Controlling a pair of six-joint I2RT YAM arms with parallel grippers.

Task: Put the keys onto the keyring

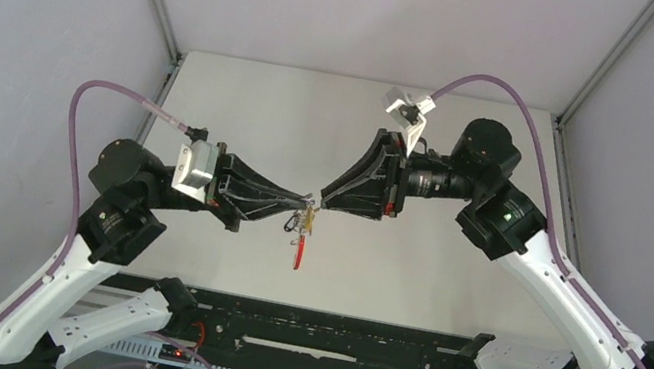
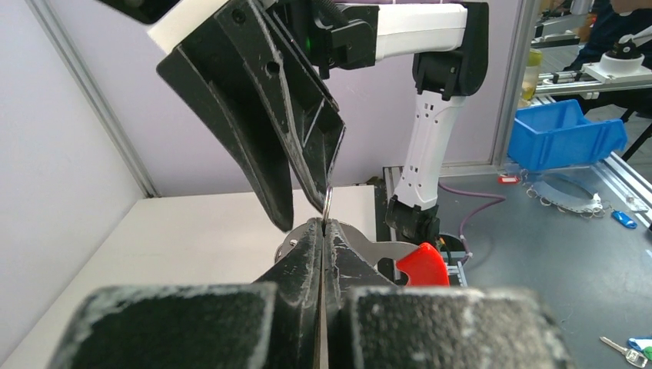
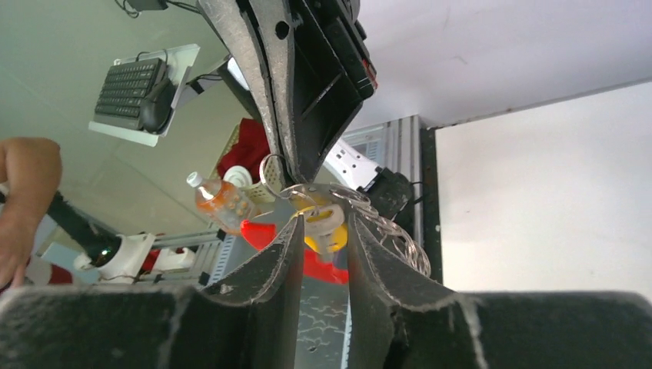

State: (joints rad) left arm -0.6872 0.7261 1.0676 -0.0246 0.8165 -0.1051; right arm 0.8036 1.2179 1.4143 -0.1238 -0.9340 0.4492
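- The bench [image 1: 246, 99] lay beneath the keyring [image 1: 301, 239], which looked to hang free of it, carried between the two arms.
- The left arm [image 1: 111, 207] reached in from one side of the keyring. Its left jaws were pressed flat together, with a thin wire loop standing out of the seam, so they were gripping the keyring by one of its rings.
- The right arm [image 1: 534, 252] came in from the opposite side, with the right jaws tip to tip with the left ones just above the keyring. They stood narrowly parted. Whether they pinched anything could not be told.
- The red band [image 1: 298, 259] dangled at the bottom of the keyring. It was the bulkiest part and probably stiff plastic, light but free to swing, so a poor place to hold for fine work.
- The wire rings [image 3: 388, 227] bunched at the top of the keyring. They seemed springy, thin and slick, likely to slip or twist in a loose grip. A firm pinch on one ring close to its split would serve best.
- The yellow-orange tag [image 3: 329, 231] sat in the gap of the right jaws, against the rings. The tag would offer a broader, less slippery hold than the small metal key itself.
- The black-tagged key hung from the keyring's rings, beside the red band.
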